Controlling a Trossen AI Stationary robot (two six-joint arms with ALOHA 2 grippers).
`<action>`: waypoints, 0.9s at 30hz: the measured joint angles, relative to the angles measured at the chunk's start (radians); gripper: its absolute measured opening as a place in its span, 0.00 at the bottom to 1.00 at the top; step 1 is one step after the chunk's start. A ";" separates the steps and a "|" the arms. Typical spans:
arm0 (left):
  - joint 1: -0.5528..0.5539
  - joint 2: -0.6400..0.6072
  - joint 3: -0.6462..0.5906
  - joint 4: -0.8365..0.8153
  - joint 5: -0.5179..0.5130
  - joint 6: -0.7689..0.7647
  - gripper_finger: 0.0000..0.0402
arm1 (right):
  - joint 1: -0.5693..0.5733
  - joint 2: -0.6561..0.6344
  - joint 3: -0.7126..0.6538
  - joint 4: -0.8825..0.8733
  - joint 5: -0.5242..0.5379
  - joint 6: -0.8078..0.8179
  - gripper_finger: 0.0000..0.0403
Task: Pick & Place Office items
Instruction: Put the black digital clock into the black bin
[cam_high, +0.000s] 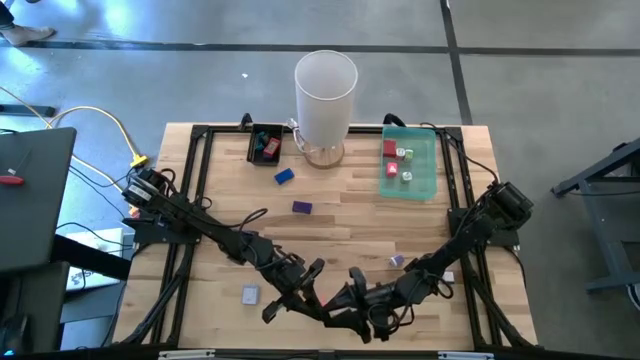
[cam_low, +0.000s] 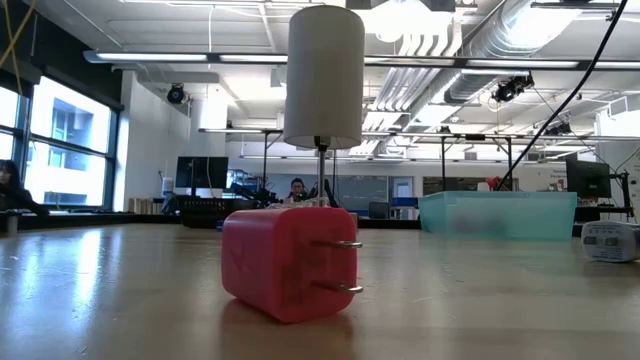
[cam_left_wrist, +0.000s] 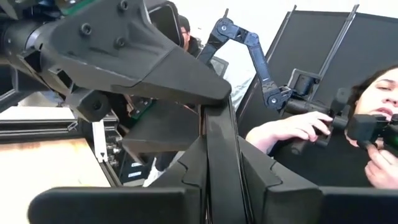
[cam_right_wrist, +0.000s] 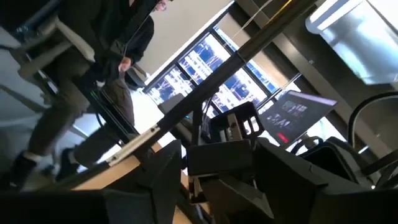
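Note:
Both arms reach inward, grippers together, well above the table's near edge in the high view. My left gripper (cam_high: 314, 270) is shut and holds nothing; its fingers (cam_left_wrist: 217, 174) meet in the wrist view. My right gripper (cam_high: 352, 298) is open and empty. Loose on the table lie a blue block (cam_high: 284, 176), a purple block (cam_high: 302, 207), a grey block (cam_high: 250, 294) and a small pale purple piece (cam_high: 397, 261). In the low view a red plug block (cam_low: 290, 262) rests on its side, prongs pointing right; the arms hide it from above.
A tall white cylinder (cam_high: 325, 95) stands at the far middle. Left of it a small black tray (cam_high: 265, 143) holds red and blue pieces; right of it a translucent green tray (cam_high: 425, 175) holds red and pale pieces. People show beyond the table in the wrist views.

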 joint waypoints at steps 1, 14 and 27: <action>0.000 0.000 0.000 0.000 0.000 -0.002 0.12 | -0.001 0.000 0.000 0.000 -0.001 0.017 0.47; 0.001 0.000 0.000 -0.002 -0.004 -0.015 0.12 | 0.057 0.000 0.000 0.031 0.073 0.175 0.48; 0.040 -0.033 0.000 -0.145 -0.138 0.088 0.13 | 0.245 0.000 0.000 0.038 0.364 0.247 0.48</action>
